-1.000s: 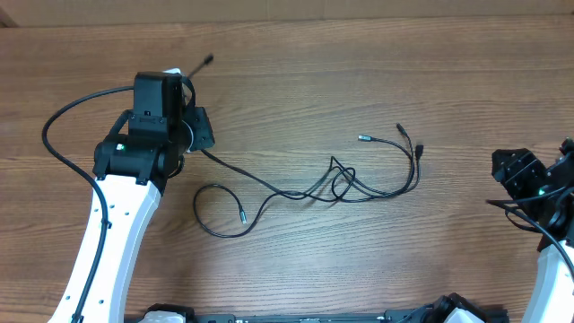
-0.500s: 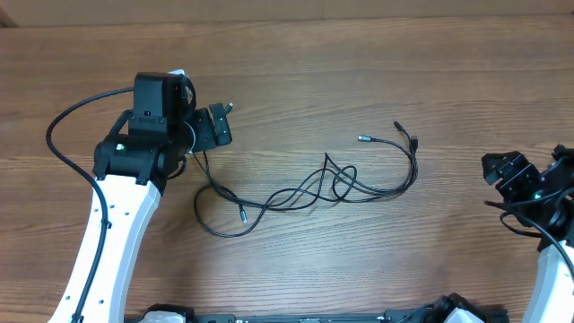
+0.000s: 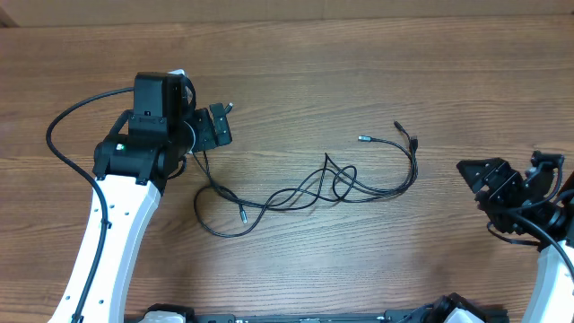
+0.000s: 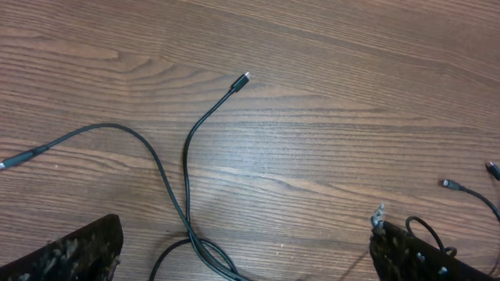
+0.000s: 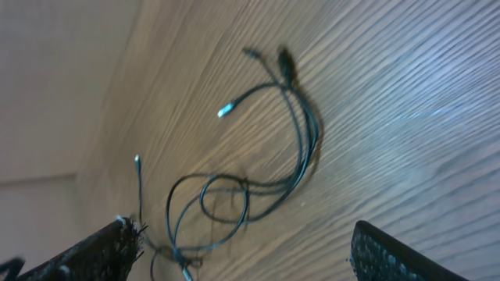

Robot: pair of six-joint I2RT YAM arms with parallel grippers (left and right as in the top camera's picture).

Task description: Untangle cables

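Overhead: cables (image 3: 336, 179) reach released left hand (image 3: 213, 128) (well apart from released right hand (image 3: 487, 178)).

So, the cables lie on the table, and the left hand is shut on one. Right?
No: the left hand is open, not shut on one. The left wrist view shows its fingers wide apart, the cables lying loose on the table.

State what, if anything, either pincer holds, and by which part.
Nothing is held. Both the left pincer and the right pincer stand open; the cables lie loose on the table.
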